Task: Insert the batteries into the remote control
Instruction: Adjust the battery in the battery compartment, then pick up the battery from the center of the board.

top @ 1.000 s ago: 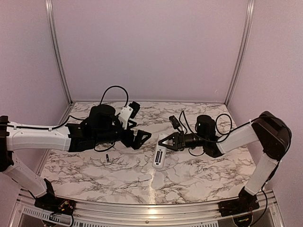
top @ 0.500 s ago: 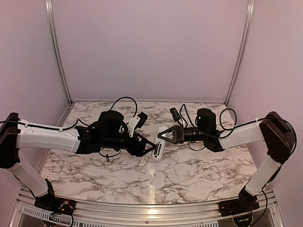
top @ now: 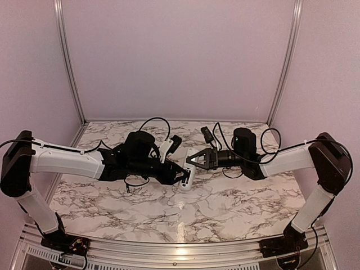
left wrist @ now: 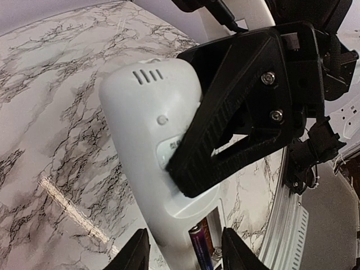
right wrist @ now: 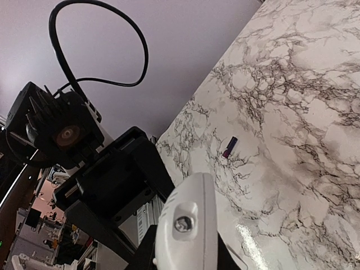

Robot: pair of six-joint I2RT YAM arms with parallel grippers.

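Note:
My right gripper (top: 198,160) is shut on the remote control (top: 188,178), a white oblong held above the table at mid-scene. In the left wrist view its back faces me (left wrist: 149,124), and one black finger (left wrist: 242,107) of the right gripper is clamped across it. The open compartment holds one of the batteries (left wrist: 199,247), purple and slim. My left gripper (left wrist: 185,254) is closing over the open compartment, with a finger to each side of the battery. A second battery (right wrist: 229,147) lies loose on the marble, also seen as a small dark cylinder (top: 128,188) under my left arm. In the right wrist view, the right gripper (right wrist: 185,256) holds the remote's rounded end (right wrist: 185,225).
The marble table (top: 236,208) is walled by pale panels with metal posts (top: 67,62). Black cables (top: 264,143) loop over both wrists. A metal rail (top: 169,247) runs along the near edge by the arm bases.
My left arm has reached right to the remote and its jaws have narrowed from wide open over the remote's open compartment. The right gripper has lifted the remote slightly.

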